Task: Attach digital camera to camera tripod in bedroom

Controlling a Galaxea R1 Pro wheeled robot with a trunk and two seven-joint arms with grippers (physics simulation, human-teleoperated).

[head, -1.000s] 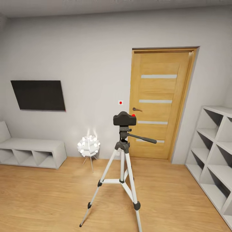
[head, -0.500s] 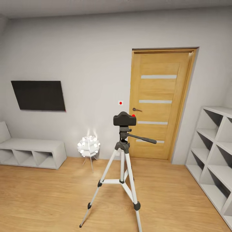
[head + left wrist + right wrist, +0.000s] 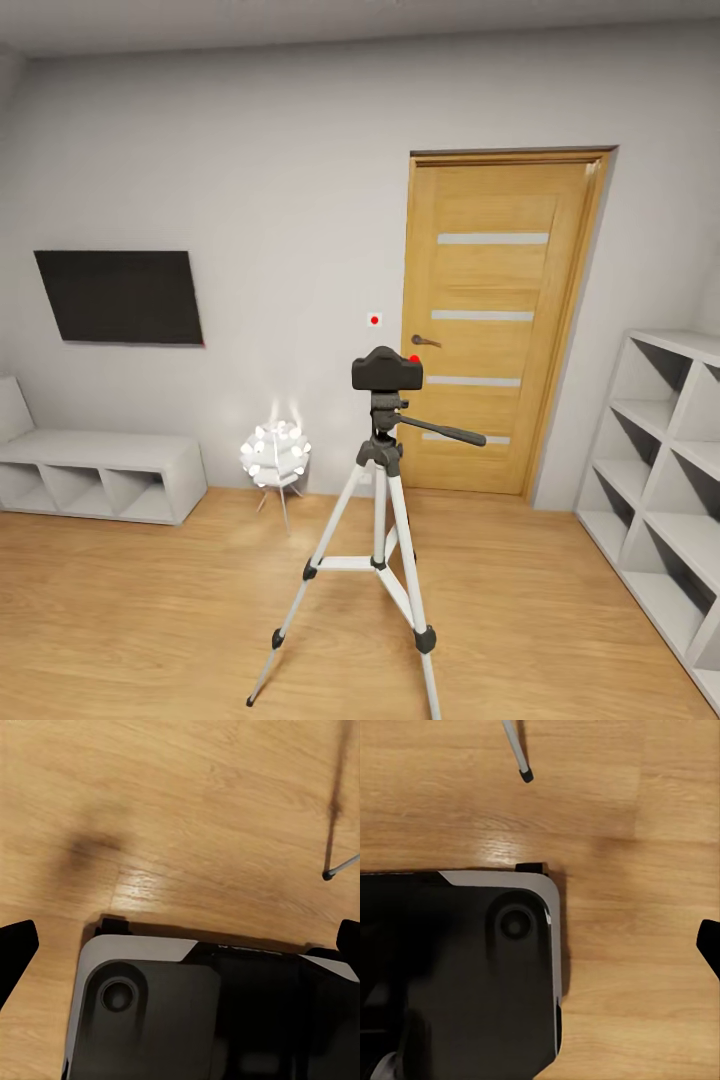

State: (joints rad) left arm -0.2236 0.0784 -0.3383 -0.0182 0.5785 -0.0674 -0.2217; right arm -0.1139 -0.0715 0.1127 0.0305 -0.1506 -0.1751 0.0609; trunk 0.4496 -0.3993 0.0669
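Digital camera sits on the head of the camera tripod, standing mid-floor before the oak door. Risk, as judged: any base movement could clip a tripod foot, near the robot's base, and topple the rig. Left fingers and right fingers spread wide, holding nothing, over bare floor.

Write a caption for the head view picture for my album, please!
Black digital camera sitting on the camera tripod in the bedroom, oak door behind.
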